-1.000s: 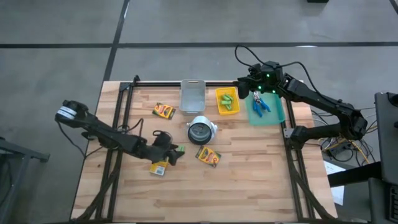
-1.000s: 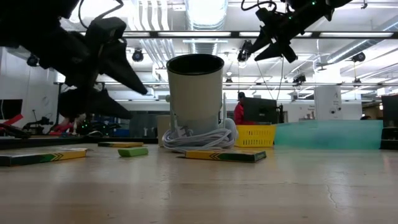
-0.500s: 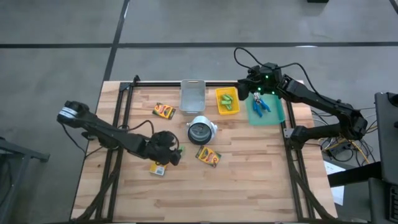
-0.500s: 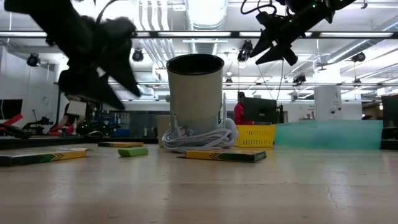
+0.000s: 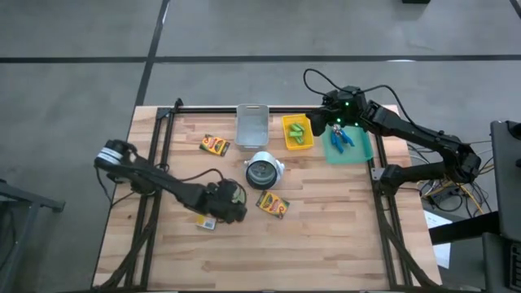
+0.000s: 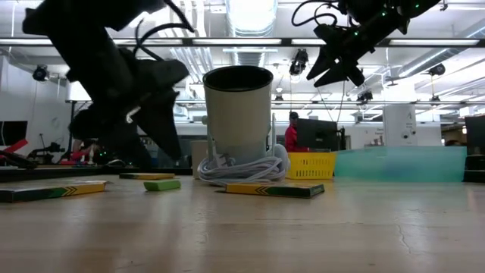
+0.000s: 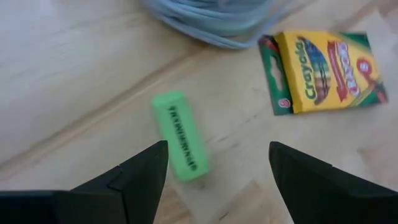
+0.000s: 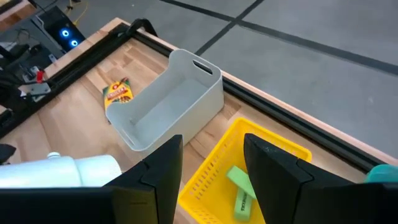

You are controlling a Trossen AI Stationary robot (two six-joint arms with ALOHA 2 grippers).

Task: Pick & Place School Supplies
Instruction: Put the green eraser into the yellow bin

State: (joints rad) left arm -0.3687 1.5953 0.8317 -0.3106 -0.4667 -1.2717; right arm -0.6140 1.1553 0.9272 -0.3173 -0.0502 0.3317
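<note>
Landmark: the white cup (image 5: 264,171) with a grey cable coiled at its base, mid-surface. The left gripper (image 7: 214,168) hovers near it, fingers spread wide and empty, over a light-green stick (image 7: 179,135) lying beside a crayon box (image 7: 323,71). The right gripper (image 8: 211,168) hangs over the yellow basket (image 8: 214,177) beyond the cup, fingers part open, holding nothing.

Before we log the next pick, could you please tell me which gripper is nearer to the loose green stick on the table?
Left. The left gripper hangs open right over the green stick; the right gripper is across the table, above the yellow basket.
</note>
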